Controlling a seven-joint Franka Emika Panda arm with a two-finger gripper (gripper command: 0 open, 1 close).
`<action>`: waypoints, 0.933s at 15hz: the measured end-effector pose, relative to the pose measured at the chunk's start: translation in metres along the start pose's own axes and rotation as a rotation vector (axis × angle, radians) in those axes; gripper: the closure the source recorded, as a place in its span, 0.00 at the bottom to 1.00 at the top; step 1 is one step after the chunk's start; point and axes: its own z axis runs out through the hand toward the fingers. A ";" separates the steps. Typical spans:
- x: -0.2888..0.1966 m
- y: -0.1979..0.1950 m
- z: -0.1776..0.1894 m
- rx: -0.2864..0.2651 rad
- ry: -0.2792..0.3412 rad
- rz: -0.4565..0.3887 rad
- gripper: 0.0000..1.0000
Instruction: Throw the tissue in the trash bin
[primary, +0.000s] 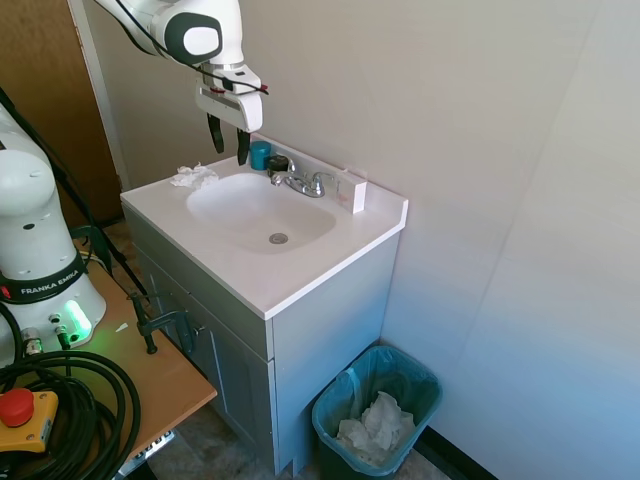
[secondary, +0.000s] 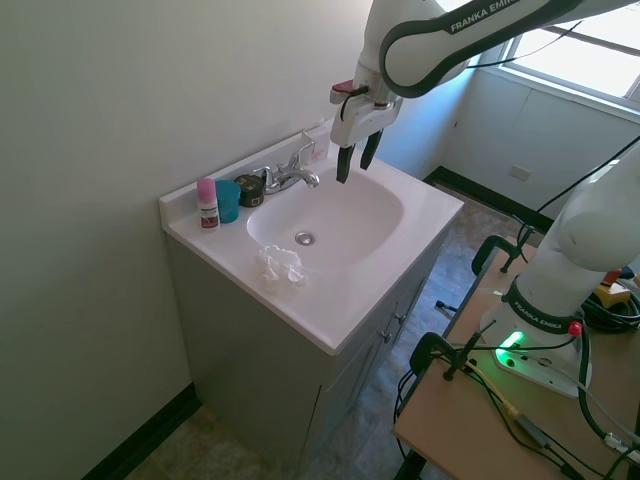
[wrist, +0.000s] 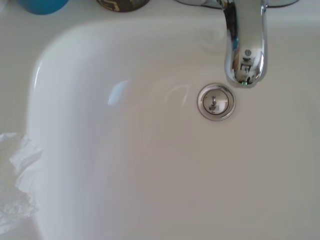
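- My pincer (primary: 230, 143) hangs above the sink basin (primary: 255, 210), fingers parted a modest way and holding nothing.
- The tissue (primary: 194, 177) lies on the white worktop (primary: 300, 275) at the basin's rim, at about 9 o'clock from the drain (primary: 278, 238) in the first exterior view; in the second exterior view the tissue (secondary: 281, 266) sits at about 7 o'clock from the drain, on the front edge.
- In the wrist view only a ragged white corner of it (wrist: 15, 185) shows beside the basin wall.
- It looks like a small crumpled wad, white on white, thin with torn, uneven edges and soft folds.
- I judge it very light and limp: it should squash flat under my fingers and could slide on the glossy worktop or snag and tear.
- I would best take it at its highest crumpled hump, closing across the bulk, not a loose flap.
- The trash bin (primary: 425, 385), teal with a bluish liner, stands on the floor beside the cabinet (primary: 320, 350), with crumpled white paper (primary: 375, 425) already inside.
- A blue cup (primary: 260, 154) and the chrome faucet (primary: 303, 182) stand behind the basin.
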 end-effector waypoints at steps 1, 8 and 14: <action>0.000 0.000 0.001 -0.003 -0.003 0.000 0.00; -0.043 -0.054 0.000 0.028 0.027 -0.104 0.00; -0.107 -0.142 0.032 0.014 0.038 -0.175 0.00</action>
